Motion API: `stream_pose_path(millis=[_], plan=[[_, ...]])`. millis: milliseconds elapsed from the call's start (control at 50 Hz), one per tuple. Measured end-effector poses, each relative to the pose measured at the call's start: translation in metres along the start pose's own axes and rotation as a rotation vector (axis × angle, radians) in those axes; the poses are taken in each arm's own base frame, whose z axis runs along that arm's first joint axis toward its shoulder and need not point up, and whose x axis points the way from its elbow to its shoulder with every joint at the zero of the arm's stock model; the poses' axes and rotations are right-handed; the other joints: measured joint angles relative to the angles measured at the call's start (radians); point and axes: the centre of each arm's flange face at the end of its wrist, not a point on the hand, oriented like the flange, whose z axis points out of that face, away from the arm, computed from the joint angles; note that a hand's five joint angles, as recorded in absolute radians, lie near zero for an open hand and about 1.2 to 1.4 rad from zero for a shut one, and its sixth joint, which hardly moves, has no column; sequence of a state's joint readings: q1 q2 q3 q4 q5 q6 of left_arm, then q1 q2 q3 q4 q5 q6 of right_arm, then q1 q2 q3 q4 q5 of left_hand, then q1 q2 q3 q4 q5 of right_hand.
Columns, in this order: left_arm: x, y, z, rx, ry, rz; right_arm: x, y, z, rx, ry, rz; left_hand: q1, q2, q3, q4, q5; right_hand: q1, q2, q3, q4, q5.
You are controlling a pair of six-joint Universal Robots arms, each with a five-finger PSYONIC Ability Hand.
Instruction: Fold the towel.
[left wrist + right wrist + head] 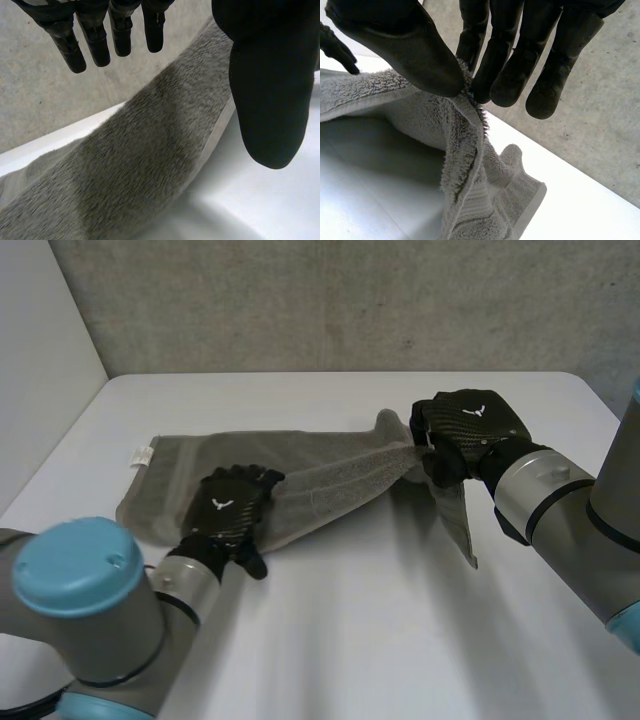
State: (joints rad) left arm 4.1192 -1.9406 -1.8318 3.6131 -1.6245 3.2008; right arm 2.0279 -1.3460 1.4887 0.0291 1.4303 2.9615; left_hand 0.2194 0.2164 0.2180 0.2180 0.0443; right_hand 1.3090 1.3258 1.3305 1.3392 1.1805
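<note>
At the left end we are seeing the grey terry towel [300,475] lying on the flat white table [350,640]. Its small white label [141,455] is sitting at the far left corner.

Our left hand [232,510] is moving above the left part of the towel, close to its near edge. In the left wrist view its fingers [95,40] are reaching out straight and its thumb [270,100] is standing apart from them. The pile [140,170] is running beneath the palm, and nothing is being gripped. This hand is putting no weight on the cloth.

Moving right, the towel's long axis is running across the table from the label end toward our right hand [470,425], rising slightly as it goes and gathering into a narrow ridge.

At the right end, the right wrist view is showing the thumb [405,45] pressing a hem of the cloth [465,150] against the fingers [505,65]. The pinched end is hanging lifted off the table, with a loose flap drooping below it.

We are judging that the fold turns on this line. The held end lies to the right of the flat part, so the right hand is the one placed to carry its end leftward along the long axis, over the flat half.
</note>
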Motion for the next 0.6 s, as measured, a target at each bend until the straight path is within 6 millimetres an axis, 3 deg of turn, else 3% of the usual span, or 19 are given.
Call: stream_pose_path(millis=[420,600], plan=[[0.078,0.001,0.006,0.264,0.061,-0.012,-0.012,0.008,-0.003,-0.020,-0.036,0.000,-0.008,-0.009,-0.010,-0.009,-0.007,0.000,0.000,0.000,0.000,0.000],[0.088,0.016,0.022,0.254,-0.024,-0.028,-0.013,0.008,-0.003,-0.021,-0.038,0.000,-0.005,-0.003,-0.007,-0.006,-0.003,0.000,0.000,0.000,0.000,0.000]])
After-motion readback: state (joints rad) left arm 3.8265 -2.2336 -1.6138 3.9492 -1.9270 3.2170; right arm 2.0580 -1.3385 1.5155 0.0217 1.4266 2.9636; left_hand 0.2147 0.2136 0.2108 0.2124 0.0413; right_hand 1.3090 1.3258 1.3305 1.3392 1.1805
